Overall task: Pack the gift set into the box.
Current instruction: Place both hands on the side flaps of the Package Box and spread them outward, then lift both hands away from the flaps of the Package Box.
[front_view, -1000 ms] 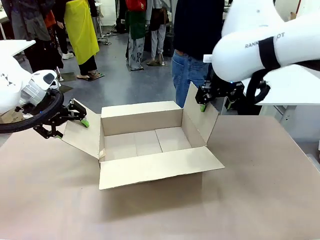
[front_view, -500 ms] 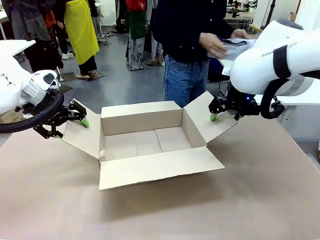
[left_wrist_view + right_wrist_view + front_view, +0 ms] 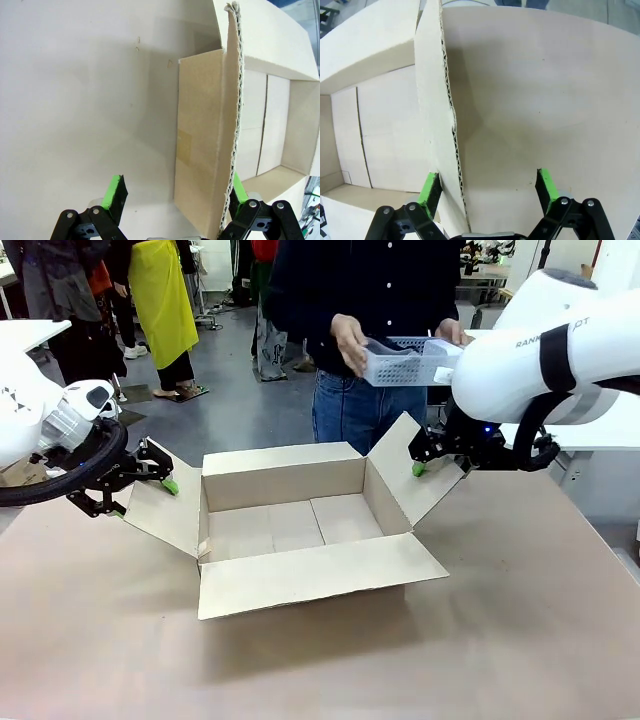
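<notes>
The box (image 3: 285, 480) stands open in the middle of the table, its inside bare. A person at the far side holds the gift set's white slotted basket (image 3: 405, 362) in both hands, above and beyond the box's right flap; something dark lies in it. My left gripper (image 3: 160, 476) is open and straddles the left flap's edge (image 3: 231, 100); in the left wrist view the left gripper (image 3: 176, 189) has the flap close to one finger. My right gripper (image 3: 424, 460) is open astride the right flap (image 3: 451, 120), which leans outward; the right gripper (image 3: 487, 184) does not pinch it.
The brown table (image 3: 520, 620) spreads wide in front of and to the right of the box. The near flap (image 3: 320, 575) lies folded out toward me. Other people stand on the grey floor behind the table at the left.
The right gripper has pushed the right flap from upright to leaning outward. The person has stepped left to the table's far edge with the basket. The left arm has stayed still.
</notes>
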Controlling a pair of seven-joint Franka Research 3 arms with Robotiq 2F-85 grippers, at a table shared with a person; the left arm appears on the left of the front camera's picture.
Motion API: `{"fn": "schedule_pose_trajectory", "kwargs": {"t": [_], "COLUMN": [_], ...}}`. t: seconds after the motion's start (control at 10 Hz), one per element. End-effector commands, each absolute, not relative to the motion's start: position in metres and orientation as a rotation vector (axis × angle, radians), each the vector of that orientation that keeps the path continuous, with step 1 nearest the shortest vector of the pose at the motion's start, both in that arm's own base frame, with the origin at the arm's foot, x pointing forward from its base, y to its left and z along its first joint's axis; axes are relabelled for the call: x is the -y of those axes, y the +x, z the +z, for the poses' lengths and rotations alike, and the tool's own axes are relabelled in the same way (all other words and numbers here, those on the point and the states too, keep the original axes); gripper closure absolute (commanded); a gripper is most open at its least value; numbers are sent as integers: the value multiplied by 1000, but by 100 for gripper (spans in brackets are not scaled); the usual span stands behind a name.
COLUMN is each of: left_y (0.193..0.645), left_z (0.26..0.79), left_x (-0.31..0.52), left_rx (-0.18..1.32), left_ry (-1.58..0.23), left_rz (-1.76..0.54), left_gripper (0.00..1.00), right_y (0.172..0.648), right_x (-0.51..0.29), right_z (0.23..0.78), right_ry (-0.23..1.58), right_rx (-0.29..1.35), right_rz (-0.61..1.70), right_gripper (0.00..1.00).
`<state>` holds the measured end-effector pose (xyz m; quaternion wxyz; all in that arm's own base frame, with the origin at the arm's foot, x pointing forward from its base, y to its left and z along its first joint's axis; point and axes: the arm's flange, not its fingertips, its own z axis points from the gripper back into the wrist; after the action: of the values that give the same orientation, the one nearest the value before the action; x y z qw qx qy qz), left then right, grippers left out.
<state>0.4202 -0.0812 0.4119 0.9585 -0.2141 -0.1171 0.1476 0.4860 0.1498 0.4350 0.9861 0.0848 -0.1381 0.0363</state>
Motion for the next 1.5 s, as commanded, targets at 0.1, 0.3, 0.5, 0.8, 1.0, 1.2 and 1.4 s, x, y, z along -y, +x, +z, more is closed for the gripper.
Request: {"fn": "schedule_pose_trajectory", "kwargs": {"t": [0.1, 0.3, 0.5, 0.8, 1.0, 1.2, 1.4], "left_y": [420, 420, 420, 420, 420, 420, 420], "left_z": [413, 413, 413, 413, 413, 413, 413], "left_x": [83, 83, 83, 83, 83, 83, 83], "left_rx": [229, 229, 229, 229, 229, 229, 229], "left_ry": [-417, -417, -417, -417, -417, -417, -417], "left_rz": [311, 311, 311, 311, 311, 311, 311], "left_gripper": [0, 0, 0, 0, 0, 0, 0], "right_y": [488, 488, 488, 488, 488, 488, 488], "right_x": [-149, -149, -149, -149, -149, -149, -149], "right_z": [438, 438, 438, 438, 438, 438, 438], "right_ry": [144, 144, 144, 144, 144, 144, 144], "right_rx": [275, 275, 275, 275, 275, 275, 275], "right_rz": [58, 58, 58, 58, 58, 58, 58], "right_gripper": [0, 0, 0, 0, 0, 0, 0]}}
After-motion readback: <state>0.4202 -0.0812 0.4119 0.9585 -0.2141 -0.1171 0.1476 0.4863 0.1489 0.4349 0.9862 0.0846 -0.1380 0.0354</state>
